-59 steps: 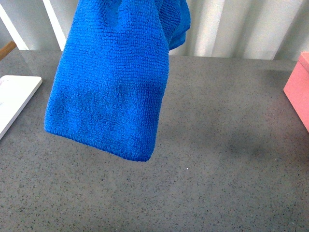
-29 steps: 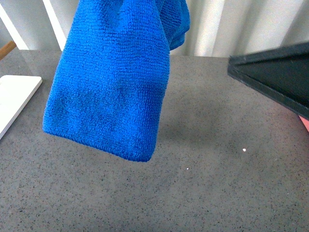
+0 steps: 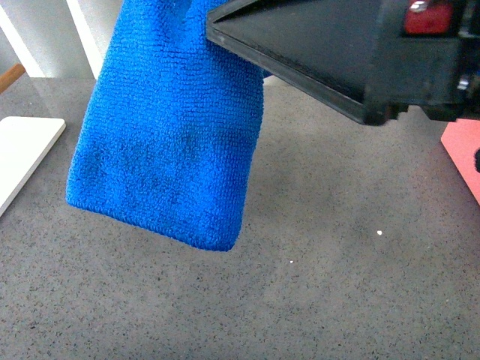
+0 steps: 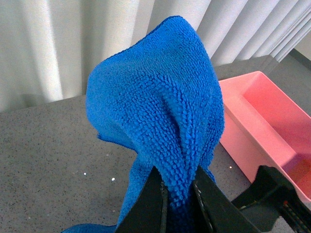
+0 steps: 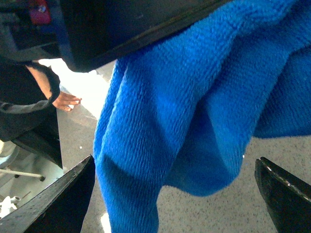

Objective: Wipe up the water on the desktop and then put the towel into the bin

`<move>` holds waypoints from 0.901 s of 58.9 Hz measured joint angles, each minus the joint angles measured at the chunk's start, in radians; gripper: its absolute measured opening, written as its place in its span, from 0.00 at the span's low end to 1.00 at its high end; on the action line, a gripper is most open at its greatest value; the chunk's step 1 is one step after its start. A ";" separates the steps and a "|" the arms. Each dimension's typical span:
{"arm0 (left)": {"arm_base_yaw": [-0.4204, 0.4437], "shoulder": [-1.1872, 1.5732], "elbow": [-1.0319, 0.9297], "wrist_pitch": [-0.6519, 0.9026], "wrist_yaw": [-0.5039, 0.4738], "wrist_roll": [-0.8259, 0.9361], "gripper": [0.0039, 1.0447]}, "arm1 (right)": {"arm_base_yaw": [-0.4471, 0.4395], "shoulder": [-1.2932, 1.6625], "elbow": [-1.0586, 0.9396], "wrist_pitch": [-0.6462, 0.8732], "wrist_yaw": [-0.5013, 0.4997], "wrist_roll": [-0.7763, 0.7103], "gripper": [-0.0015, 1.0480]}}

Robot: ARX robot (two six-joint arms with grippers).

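Note:
The blue towel (image 3: 172, 142) hangs in the air above the dark-grey speckled desktop (image 3: 337, 292). My left gripper (image 4: 179, 194) is shut on a bunched fold of the towel (image 4: 160, 111), which stands up above its jaws. My right gripper (image 5: 175, 165) is open, its two black fingers wide apart on either side of the hanging towel (image 5: 184, 111) without touching it. My right arm (image 3: 337, 52) crosses the top of the front view beside the towel. The pink bin (image 3: 463, 154) stands at the right edge of the desktop and looks empty in the left wrist view (image 4: 265, 121).
A flat white tray (image 3: 22, 154) lies at the left edge of the desktop. White curtain folds (image 4: 58, 43) hang behind the desktop. A person's hand (image 5: 65, 101) shows beyond the desk edge in the right wrist view.
My right arm has come in from the right and now spans the top of the front view next to the towel. The towel hangs in the same place.

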 joint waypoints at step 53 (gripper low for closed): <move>0.001 0.000 0.007 0.002 -0.001 0.000 0.10 | 0.019 0.211 0.170 0.250 -0.096 0.089 0.25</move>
